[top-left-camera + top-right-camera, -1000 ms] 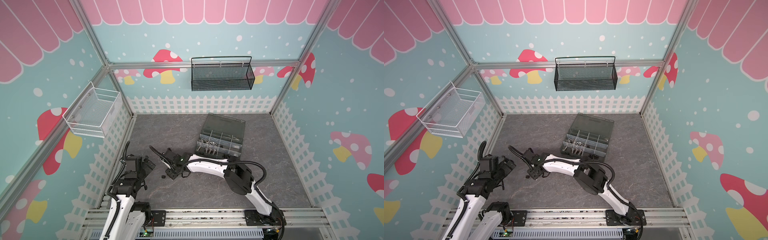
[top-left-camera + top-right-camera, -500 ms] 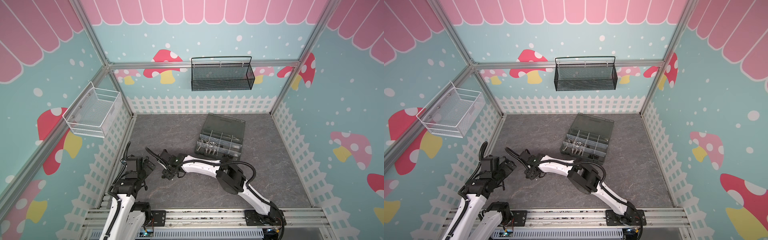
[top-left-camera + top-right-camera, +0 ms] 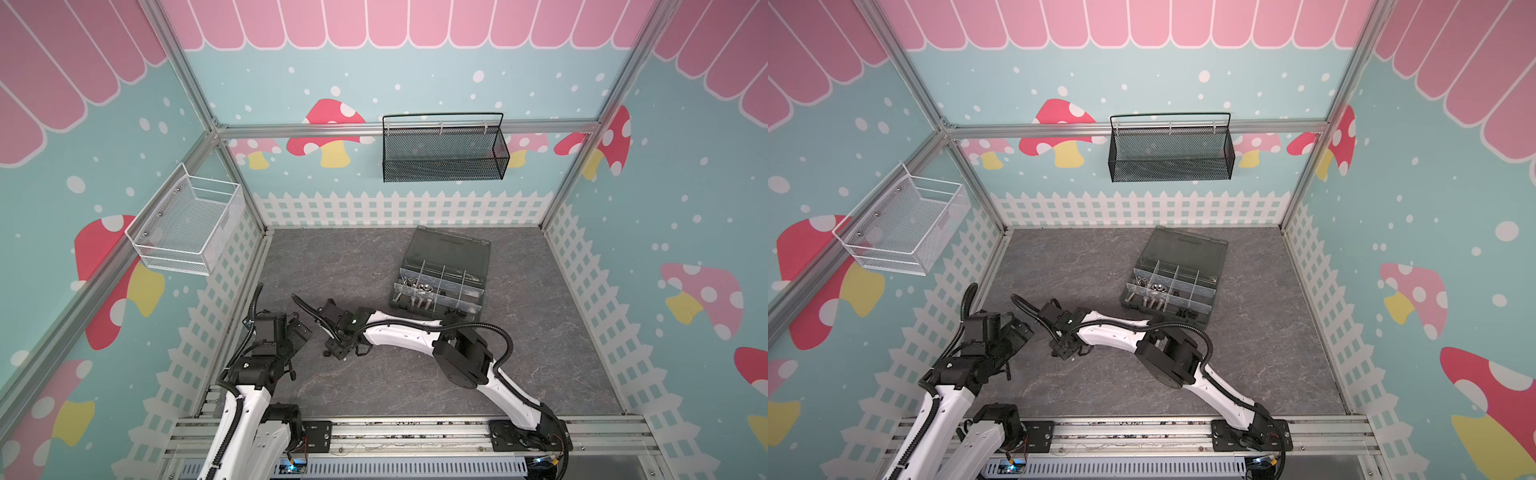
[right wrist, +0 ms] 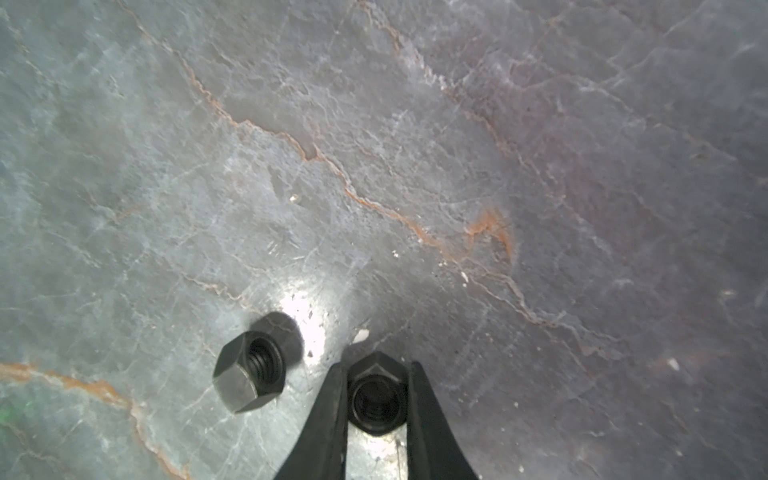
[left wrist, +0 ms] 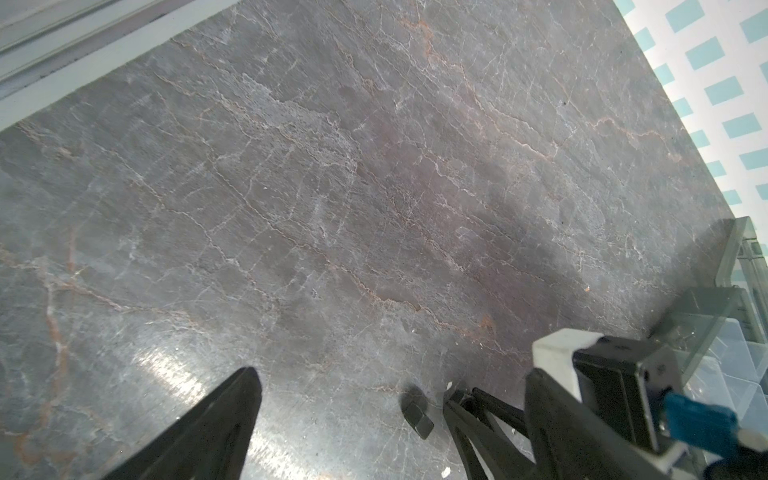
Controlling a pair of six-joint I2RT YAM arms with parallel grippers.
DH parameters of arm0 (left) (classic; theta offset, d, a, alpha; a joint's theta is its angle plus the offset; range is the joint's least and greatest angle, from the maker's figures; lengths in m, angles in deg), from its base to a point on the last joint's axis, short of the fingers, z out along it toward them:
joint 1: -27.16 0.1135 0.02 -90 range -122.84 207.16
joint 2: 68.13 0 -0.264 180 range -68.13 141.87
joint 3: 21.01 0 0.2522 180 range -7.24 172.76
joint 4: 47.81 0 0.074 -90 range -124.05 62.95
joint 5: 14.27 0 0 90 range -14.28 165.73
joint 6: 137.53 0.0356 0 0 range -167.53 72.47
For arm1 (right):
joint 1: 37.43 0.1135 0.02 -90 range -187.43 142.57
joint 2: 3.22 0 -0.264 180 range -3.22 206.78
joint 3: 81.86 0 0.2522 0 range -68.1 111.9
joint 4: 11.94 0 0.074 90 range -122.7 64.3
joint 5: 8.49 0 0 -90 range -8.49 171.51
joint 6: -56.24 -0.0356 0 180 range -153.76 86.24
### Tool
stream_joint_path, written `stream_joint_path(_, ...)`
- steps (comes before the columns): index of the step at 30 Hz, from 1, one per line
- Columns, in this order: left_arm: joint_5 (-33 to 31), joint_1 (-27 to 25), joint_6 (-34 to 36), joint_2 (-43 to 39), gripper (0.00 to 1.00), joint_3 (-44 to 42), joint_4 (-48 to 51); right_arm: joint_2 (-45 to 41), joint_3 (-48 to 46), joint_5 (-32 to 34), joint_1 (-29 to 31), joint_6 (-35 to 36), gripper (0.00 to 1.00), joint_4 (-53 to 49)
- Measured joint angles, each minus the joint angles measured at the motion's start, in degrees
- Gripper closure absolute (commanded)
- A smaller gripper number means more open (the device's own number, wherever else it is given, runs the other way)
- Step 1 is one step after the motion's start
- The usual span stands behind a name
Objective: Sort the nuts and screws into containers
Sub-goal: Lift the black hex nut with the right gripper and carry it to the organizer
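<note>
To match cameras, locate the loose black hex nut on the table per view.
In a top view: loose black hex nut left of right end effector.
In a top view: likewise.
Left wrist: nut beside its fingers.
Right wrist: nut beside them.
Landmark: that end effector.

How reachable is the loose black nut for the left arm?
Probably yes: the loose nut lies bare near the open left claw; only the right claw, shut on a second nut, crowds it.
</note>
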Motion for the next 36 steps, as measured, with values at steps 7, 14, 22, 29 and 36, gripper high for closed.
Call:
stream_joint_path(7,0.20,0.00,0.02,0.37,0.00,-0.17,-0.52,-2.47,-4.31,0.50,-0.07,-0.96,1.00,1.62)
stream_joint_path(14,0.63,0.00,0.07,1.84,0.00,-0.39,-1.38,-7.93,-12.50,1.55,-0.61,-2.45,1.00,1.73)
stream_joint_path(22,1.57,0.00,0.57,2.32,0.00,-0.39,-1.57,-16.28,-24.06,2.60,-2.38,-4.52,1.00,1.09)
stream_joint_path(29,2.75,0.00,1.14,2.80,0.00,-0.39,-1.73,-25.35,-31.26,3.89,-5.66,-5.81,1.00,1.31)
stream_joint_path(36,3.34,-0.20,1.16,3.23,0.00,-0.39,-1.77,-36.28,-38.18,4.59,-11.04,-6.54,1.00,2.99)
